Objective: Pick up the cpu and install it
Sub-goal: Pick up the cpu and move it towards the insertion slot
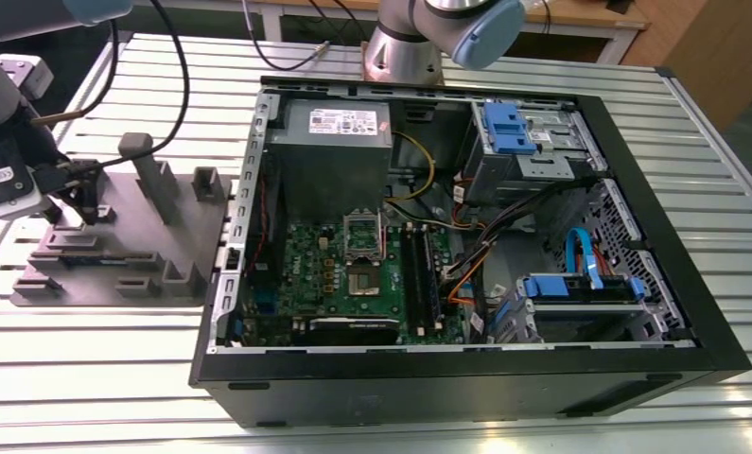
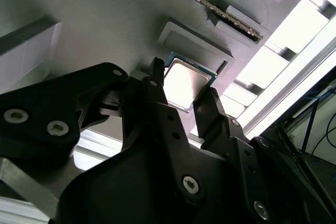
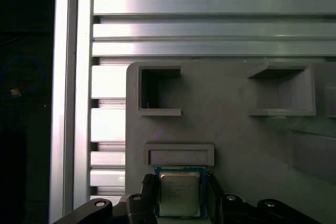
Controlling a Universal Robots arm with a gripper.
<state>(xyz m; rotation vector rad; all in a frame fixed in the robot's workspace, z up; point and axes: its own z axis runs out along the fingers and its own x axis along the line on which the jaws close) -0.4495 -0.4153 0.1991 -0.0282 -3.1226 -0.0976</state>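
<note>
cpu (image 3: 179, 192) lies flat, shiny top up, on the grey fixture plate (image 3: 236, 140), just beside a low raised ledge (image 3: 179, 155); end effector (image 3: 179, 178) straddles it on two opposite sides in both wrist views (image 2: 184, 81); it is most likely grasping the cpu; in the exterior view the end effector (image 1: 83, 210) is over the plate (image 1: 186, 236) at the frame's left; open computer case (image 1: 477, 378) fills centre and right, motherboard (image 1: 312, 255) inside; all on the slatted metal surface (image 1: 98, 378).

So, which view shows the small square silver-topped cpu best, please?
The first wrist view: the small square silver-topped cpu lies square-on. The second wrist view shows it slanted, glaring. The exterior view shows the end effector over its grey fixture plate.
</note>
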